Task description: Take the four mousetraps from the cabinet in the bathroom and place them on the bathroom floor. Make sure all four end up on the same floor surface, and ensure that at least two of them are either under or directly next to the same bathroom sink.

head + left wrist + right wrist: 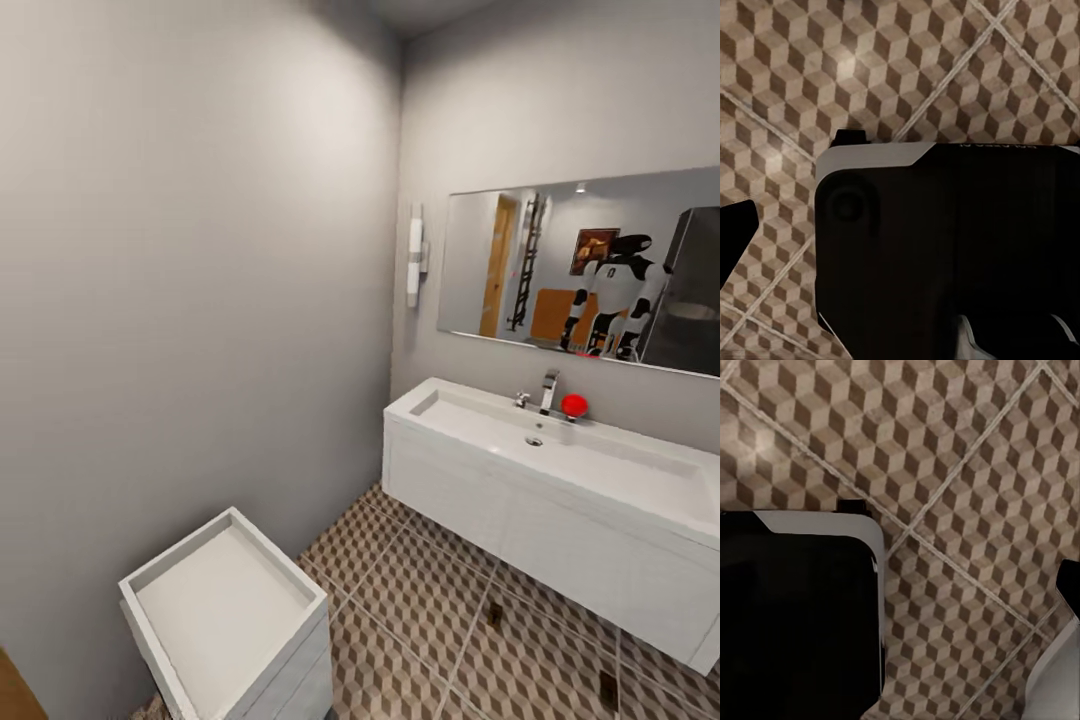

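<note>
Two mousetraps (494, 616) already on cube-tile floor (400, 590) just in front of sink (560, 450). Grippers' state: can't tell from wrist views. Next: turn base toward cabinet w/o rolling over traps, fetch remaining ones.

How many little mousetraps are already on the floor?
2 show. One mousetrap lies on the bathroom floor just in front of the sink vanity. Another mousetrap lies farther right, near the picture's bottom edge. Others may be hidden out of view.
</note>
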Motion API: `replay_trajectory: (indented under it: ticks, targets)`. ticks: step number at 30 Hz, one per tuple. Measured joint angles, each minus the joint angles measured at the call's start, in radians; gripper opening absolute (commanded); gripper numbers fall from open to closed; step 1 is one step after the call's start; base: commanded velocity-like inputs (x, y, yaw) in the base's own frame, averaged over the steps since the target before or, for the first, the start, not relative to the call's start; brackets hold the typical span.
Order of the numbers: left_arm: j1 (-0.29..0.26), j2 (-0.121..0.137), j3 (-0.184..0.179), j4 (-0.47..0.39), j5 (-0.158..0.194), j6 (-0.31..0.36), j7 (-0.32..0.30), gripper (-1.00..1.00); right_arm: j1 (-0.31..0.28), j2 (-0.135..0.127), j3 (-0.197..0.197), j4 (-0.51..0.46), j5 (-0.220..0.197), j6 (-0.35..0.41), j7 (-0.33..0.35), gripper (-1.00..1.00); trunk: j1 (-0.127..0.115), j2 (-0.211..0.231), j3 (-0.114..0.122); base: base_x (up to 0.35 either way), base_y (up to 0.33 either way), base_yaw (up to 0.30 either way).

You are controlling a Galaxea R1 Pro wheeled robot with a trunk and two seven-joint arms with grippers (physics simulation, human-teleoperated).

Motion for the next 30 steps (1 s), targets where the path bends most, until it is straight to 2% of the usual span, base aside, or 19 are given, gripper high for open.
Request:
replay_trajectory:
  ticks: [8,11,12,22,30]
  targets:
    - [0.0,0.005,0.002,0.009,0.002,0.012,-0.004,1.0,0.001,0.007,0.001,0.0,0.001,-0.019,0.006,1.0,0.0,0.0,0.0,0.0,0.0,0.29]
    - [0.0,0.007,0.003,0.016,0.002,0.027,-0.005,1.0,0.008,0.008,0.002,0.0,0.012,-0.023,0.029,1.0,0.0,0.0,0.0,0.0,0.0,0.29]
    - [0.0,0.007,0.003,0.017,0.002,0.033,-0.005,1.0,0.011,0.008,0.002,-0.001,0.02,-0.023,0.038,1.0,0.0,0.0,0.0,0.0,0.0,0.29]
    - [0.0,0.008,0.003,0.022,0.003,0.166,-0.006,1.0,0.022,0.009,0.002,0.0,0.212,-0.025,0.167,1.0,0.0,0.0,0.0,0.0,0.0,0.29]
    - [0.0,0.008,0.002,0.021,0.001,0.226,-0.007,1.0,0.023,0.01,0.002,0.001,0.24,-0.025,0.187,1.0,0.0,0.0,0.0,0.0,0.0,0.29]
